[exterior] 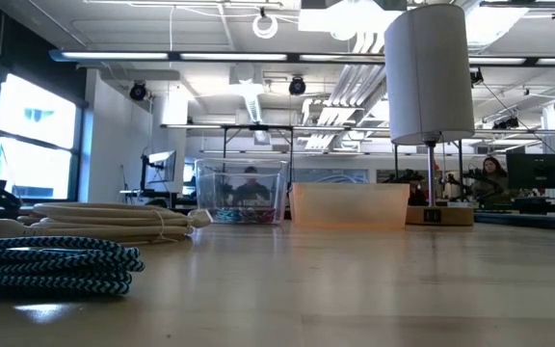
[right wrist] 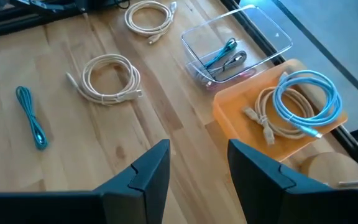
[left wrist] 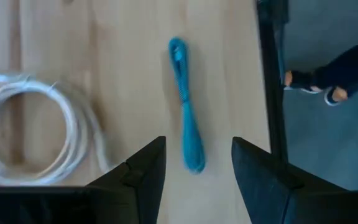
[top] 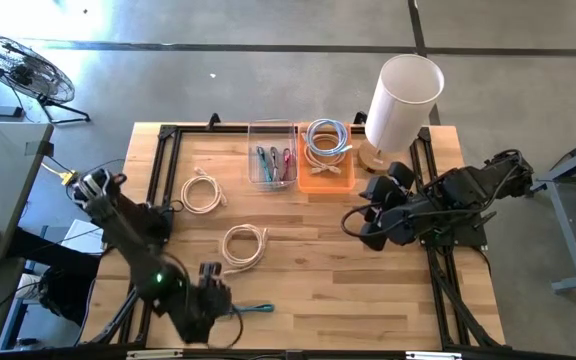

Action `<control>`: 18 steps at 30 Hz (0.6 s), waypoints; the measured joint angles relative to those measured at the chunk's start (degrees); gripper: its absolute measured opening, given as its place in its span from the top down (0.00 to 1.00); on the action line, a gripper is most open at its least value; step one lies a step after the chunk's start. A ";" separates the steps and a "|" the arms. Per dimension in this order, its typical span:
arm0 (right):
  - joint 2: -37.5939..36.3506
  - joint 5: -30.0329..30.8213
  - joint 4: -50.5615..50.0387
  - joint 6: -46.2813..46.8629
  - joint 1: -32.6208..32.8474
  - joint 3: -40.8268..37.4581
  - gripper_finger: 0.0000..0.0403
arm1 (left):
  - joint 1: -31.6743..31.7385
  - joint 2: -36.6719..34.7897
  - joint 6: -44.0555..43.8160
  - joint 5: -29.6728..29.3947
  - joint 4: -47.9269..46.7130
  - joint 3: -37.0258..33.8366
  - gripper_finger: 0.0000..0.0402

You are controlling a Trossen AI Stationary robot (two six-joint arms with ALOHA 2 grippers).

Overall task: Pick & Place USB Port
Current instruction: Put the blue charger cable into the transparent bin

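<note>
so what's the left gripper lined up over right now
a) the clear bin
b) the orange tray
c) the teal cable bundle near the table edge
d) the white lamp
c: the left gripper is open with the folded teal cable lying on the wood just ahead of its fingers, untouched, near the table's front edge.

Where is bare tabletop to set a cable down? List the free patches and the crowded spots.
Free: the table from the teal cable across to the right gripper, and the strip between both white coils and the bins. Crowded: the back edge, with clear bin, orange tray, and lamp.
</note>
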 joint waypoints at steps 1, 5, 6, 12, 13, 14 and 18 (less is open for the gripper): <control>0.00 0.00 0.05 0.46 0.00 0.00 0.62 | -0.88 1.08 -0.28 -1.33 0.75 0.00 0.56; 0.00 -0.64 1.47 0.80 0.00 0.00 0.62 | -2.44 5.90 -2.35 -2.56 0.65 0.00 0.56; 0.00 -1.19 2.24 0.78 0.00 0.00 0.62 | -2.38 7.08 -2.79 -2.54 0.33 -0.01 0.56; 0.00 -4.22 4.29 0.37 0.00 0.00 0.62 | -0.15 11.97 -2.06 -0.14 0.89 -0.04 0.56; 0.00 -4.52 4.27 0.34 0.00 0.00 0.62 | 0.30 12.42 -2.07 0.53 0.86 -0.07 0.56; 0.00 -4.59 4.27 0.30 0.02 0.00 0.62 | 0.82 12.71 -2.03 1.10 1.05 -0.11 0.56; 0.00 -4.36 4.26 -0.13 0.45 0.00 0.62 | 2.15 13.65 -1.66 3.36 2.55 -0.04 0.56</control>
